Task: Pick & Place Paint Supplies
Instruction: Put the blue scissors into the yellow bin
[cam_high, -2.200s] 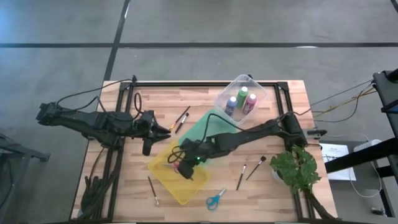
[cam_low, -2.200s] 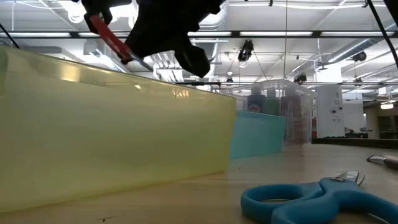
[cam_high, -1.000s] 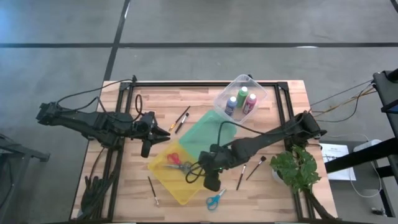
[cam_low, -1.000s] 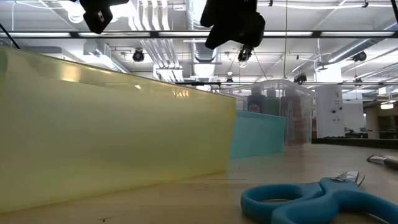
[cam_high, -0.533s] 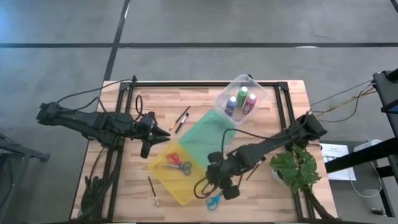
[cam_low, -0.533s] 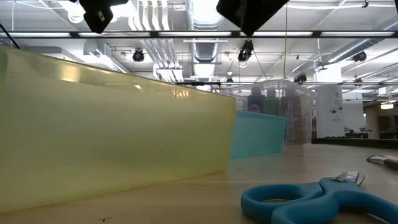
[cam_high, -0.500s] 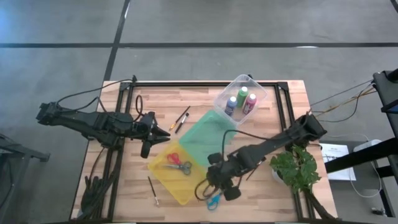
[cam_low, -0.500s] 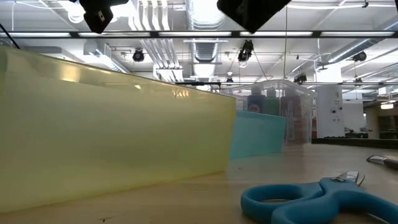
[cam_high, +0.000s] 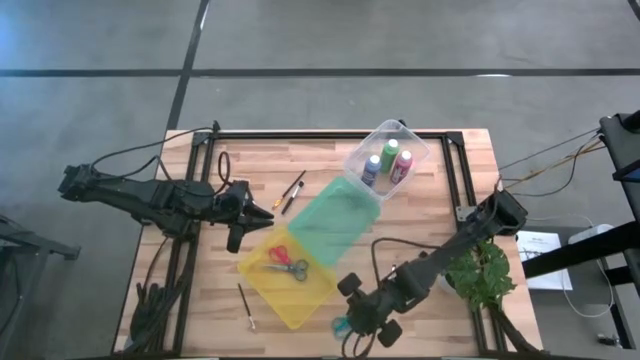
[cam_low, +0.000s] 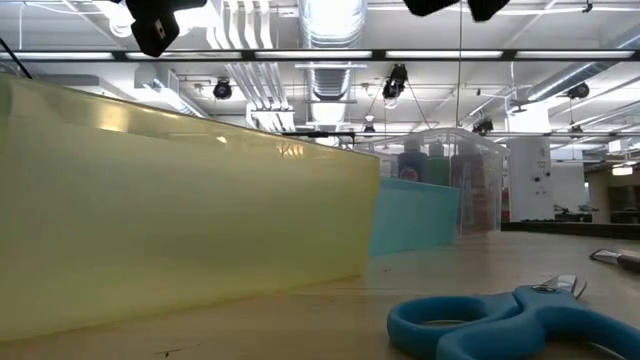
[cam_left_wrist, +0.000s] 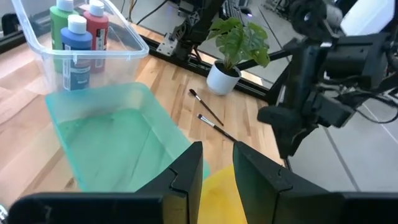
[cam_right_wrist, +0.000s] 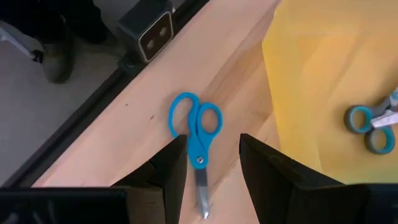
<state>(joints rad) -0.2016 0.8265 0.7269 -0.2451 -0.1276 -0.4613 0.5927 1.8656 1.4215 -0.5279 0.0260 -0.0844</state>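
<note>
Wooden table boards are carrying the whole job, with grey floor all round. Blue scissors are lying flat near the table's front edge, just beside the yellow bin and outside it. The right gripper is hovering directly above them, its fingers standing partly apart with nothing between them, straddling the blades as if lining up a grab. Red scissors and a grey-handled pair are already lying in the yellow bin, so that looks like where scissors belong. Next to it the green bin is sitting bare, probably meant for brushes, since loose brushes are lying on the boards. Three paint bottles are standing upright in the clear bin. The left gripper is waiting near the table's left side, fingers slightly parted and holding nothing. A potted plant is standing at the right edge.
</note>
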